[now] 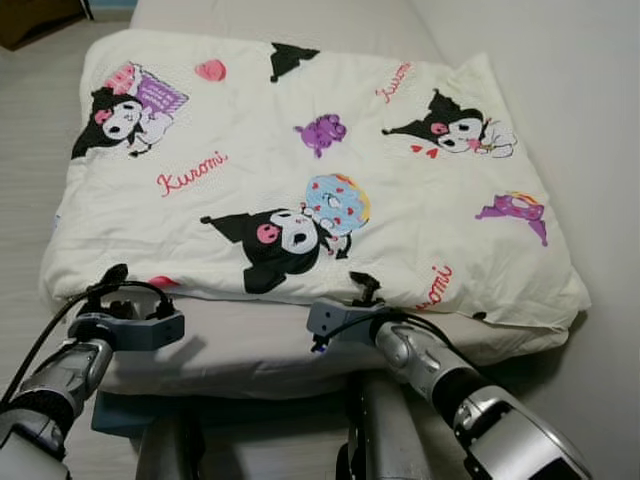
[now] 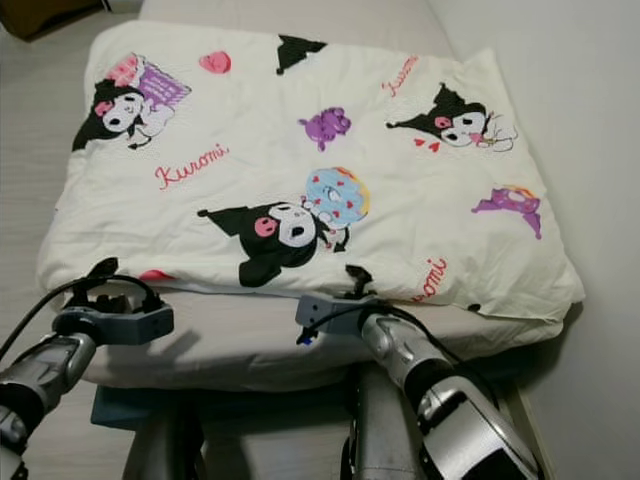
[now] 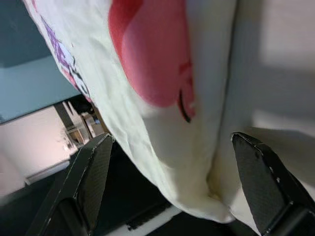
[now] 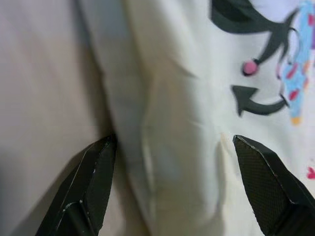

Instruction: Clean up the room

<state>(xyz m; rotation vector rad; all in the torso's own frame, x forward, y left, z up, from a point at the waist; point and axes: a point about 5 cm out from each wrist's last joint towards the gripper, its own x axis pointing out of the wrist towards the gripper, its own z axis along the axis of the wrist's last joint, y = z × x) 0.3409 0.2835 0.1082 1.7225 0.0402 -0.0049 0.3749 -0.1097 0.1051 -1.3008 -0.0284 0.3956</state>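
Observation:
A cream quilt point(image 1: 300, 170) printed with black cartoon figures and pink "Kuromi" script lies folded flat on a grey bed point(image 1: 250, 345). My left gripper point(image 1: 112, 278) is at the quilt's near left corner, open, with the quilt's edge point(image 3: 177, 162) between its fingers point(image 3: 91, 182). At the near edge, just right of the middle, my right gripper point(image 1: 362, 287) is open too, and the quilt's hem point(image 4: 162, 162) lies between its fingers point(image 4: 96, 187).
A pale wall point(image 1: 590, 120) runs close along the bed's right side. Light floor point(image 1: 30, 140) lies to the left, with a brown piece of furniture point(image 1: 35, 18) at the far left corner. A blue-grey slab point(image 1: 125, 412) sticks out under the bed's near edge.

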